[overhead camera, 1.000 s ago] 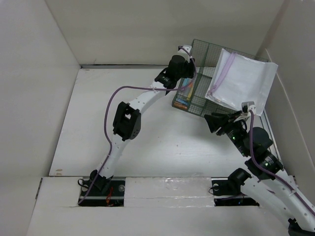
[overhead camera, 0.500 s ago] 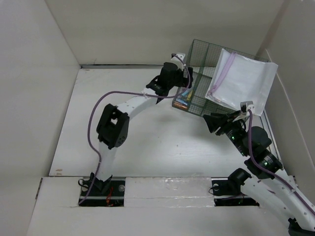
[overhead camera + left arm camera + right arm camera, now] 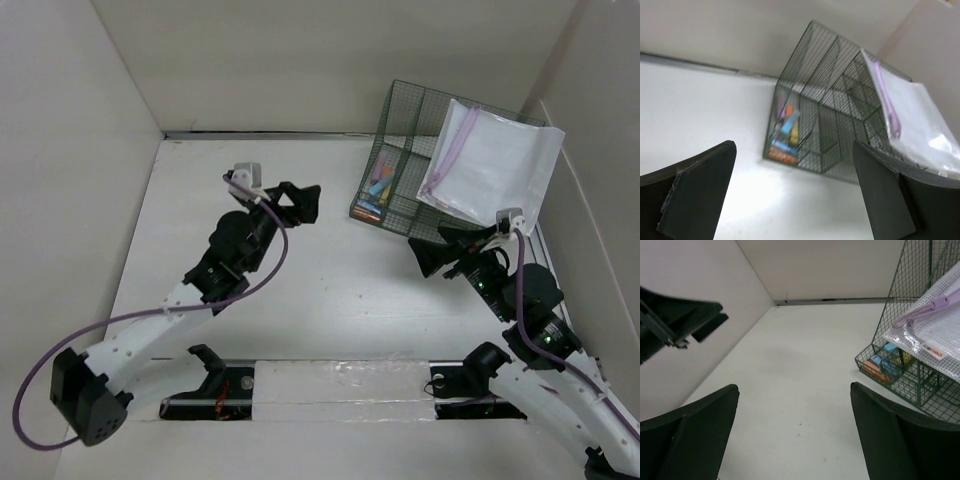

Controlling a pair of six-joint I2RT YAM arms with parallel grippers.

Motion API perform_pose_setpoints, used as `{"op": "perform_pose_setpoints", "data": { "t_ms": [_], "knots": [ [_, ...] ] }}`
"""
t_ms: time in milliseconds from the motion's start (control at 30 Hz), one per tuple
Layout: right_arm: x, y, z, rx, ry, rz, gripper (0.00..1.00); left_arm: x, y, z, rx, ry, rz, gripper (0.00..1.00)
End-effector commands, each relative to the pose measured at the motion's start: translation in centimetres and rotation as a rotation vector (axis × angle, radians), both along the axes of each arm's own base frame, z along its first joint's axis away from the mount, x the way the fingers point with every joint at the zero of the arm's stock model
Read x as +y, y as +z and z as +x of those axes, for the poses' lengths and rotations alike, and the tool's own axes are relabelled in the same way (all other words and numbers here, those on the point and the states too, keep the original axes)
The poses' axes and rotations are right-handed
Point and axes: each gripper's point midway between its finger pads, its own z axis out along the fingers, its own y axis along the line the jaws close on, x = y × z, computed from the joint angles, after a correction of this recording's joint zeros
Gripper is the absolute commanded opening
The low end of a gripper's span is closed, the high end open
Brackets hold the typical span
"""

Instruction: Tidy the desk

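The desk (image 3: 330, 290) is a wide white tabletop walled by white panels. My left gripper (image 3: 303, 205) is open and empty, hovering over the desk left of the green wire-mesh basket (image 3: 400, 165), apart from it. In the left wrist view my left gripper (image 3: 794, 165) faces the basket (image 3: 840, 100) across bare desk (image 3: 700, 100). My right gripper (image 3: 432, 247) is open and empty, just in front of the basket. In the right wrist view my right gripper (image 3: 794, 387) hangs over the desk (image 3: 805, 355).
The basket's front compartment holds small coloured items (image 3: 378, 190), also in the left wrist view (image 3: 785, 140) and right wrist view (image 3: 882, 367). A clear zip pouch (image 3: 490, 165) with a purple zipper lies on the basket's top. My left gripper shows at the right wrist view's left (image 3: 685, 320).
My left arm has pulled back from the basket, moving left and toward the near side, gripper empty. My right gripper has barely moved.
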Motion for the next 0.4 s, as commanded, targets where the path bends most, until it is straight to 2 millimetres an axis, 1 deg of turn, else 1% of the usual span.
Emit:
{"op": "perform_pose_setpoints", "data": {
  "t_ms": [0,33,100,133,200,233,300,333,367],
  "knots": [
    [-0.6,5.2,-1.6,-0.135,0.029,0.071,0.98,3.2,-0.6,-2.3,0.016,0.054,-0.056,0.99],
    [-0.6,5.6,-1.8,-0.144,0.034,0.08,1.0,4.6,1.1,-3.9,-0.024,0.053,-0.101,0.99],
    [-0.8,6.4,-2.3,-0.165,0.04,0.097,1.0,6.1,1.0,-5.4,-0.019,0.062,-0.127,0.99],
    [-0.9,6.6,-2.5,-0.169,0.04,0.099,1.0,7.6,2.6,-6.9,-0.061,0.065,-0.177,0.99],
    [-1.1,7.3,-3.0,-0.185,0.049,0.114,1.0,9.0,3.0,-8.1,-0.076,0.078,-0.2,0.99],
    [-1.1,7.4,-3.1,-0.191,0.053,0.116,1.0,10.4,4.3,-9.4,-0.116,0.085,-0.238,0.99],
    [-1.4,8.3,-3.7,-0.21,0.057,0.132,1.0,11.4,4.9,-10.3,-0.145,0.092,-0.251,0.99],
    [-1.5,8.7,-3.9,-0.219,0.061,0.135,1.0,12.0,5.5,-10.9,-0.167,0.093,-0.261,0.99],
    [-1.7,9.1,-4.1,-0.227,0.059,0.14,1.0,12.2,6.2,-11.4,-0.184,0.081,-0.263,0.99]
  ]
}}
